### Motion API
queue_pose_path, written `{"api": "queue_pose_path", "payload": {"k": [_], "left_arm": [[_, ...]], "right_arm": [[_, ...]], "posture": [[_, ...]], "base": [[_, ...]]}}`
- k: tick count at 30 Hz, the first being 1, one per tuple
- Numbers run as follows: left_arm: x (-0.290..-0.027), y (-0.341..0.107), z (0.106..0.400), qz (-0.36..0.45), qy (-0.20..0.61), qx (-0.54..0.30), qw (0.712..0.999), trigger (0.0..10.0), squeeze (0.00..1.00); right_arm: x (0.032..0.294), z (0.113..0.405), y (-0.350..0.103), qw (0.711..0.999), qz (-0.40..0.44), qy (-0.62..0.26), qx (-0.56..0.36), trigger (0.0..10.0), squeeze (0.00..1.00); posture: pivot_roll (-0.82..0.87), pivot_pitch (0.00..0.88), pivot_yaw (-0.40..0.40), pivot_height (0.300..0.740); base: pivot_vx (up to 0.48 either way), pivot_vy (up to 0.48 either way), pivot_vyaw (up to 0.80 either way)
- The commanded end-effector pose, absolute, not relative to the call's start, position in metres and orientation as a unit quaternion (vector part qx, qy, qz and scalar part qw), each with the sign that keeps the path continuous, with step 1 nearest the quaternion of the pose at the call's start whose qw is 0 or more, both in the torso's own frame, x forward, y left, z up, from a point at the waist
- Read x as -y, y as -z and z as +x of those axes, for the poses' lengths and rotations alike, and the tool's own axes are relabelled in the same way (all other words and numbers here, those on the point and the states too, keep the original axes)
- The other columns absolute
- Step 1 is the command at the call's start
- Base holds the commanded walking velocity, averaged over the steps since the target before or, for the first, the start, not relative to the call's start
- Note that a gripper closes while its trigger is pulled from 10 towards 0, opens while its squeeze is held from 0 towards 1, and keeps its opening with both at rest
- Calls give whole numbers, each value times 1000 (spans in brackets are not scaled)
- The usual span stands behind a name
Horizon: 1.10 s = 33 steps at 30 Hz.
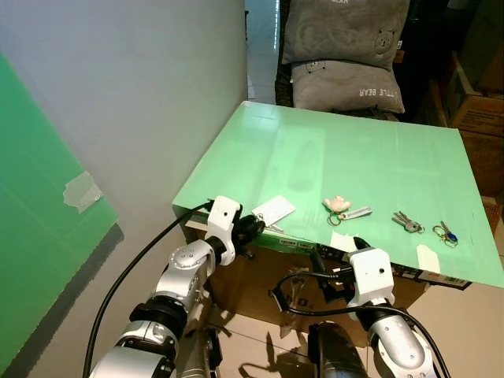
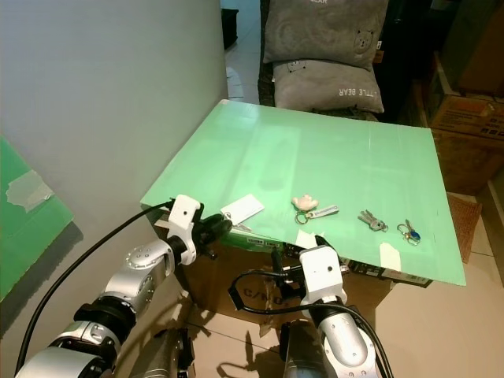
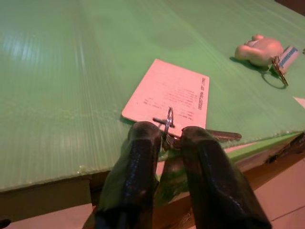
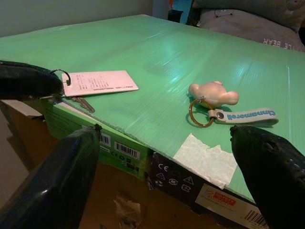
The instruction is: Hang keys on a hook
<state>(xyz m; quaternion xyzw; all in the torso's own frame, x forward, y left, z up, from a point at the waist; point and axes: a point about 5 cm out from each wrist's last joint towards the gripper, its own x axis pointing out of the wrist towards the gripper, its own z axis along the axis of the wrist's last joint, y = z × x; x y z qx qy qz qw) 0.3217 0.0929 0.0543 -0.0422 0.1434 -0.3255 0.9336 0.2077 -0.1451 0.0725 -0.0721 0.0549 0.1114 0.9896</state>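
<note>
A key with a white card tag [image 1: 274, 209] lies at the front left edge of the green table [image 1: 354, 150]. My left gripper [image 1: 253, 228] is at that edge, its fingers [image 3: 143, 157] slightly open around the key's ring beside the card [image 3: 169, 95]. A cream plush keychain [image 1: 337, 205] with a ring and a grey strap lies to the right of the card. My right gripper [image 1: 339, 250] hangs wide open just below the table's front edge, facing the plush keychain [image 4: 214, 93].
A bunch of silver keys [image 1: 407, 223] and a blue-tagged key ring [image 1: 446, 232] lie further right. A grey wall and a green board [image 1: 39, 236] stand on the left. Grey pillows [image 1: 346, 47] lie beyond the table, cardboard boxes [image 1: 476, 118] at the right.
</note>
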Motion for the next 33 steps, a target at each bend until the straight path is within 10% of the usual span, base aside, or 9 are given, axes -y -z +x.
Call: {"api": "queue_pose_path", "payload": {"k": [1, 33], "left_arm": [[-93, -57, 325, -46, 319, -141, 936, 0, 0], [-93, -83, 336, -105, 326, -84, 936, 0, 0]], "right_arm": [[144, 208, -72, 989, -70, -113, -60, 10000, 0], [149, 217, -74, 989, -78, -107, -58, 10000, 0]], "posture": [[-222, 19, 75, 626], [-229, 0, 75, 626]], "base": [[0, 0, 0], [0, 0, 0]]}}
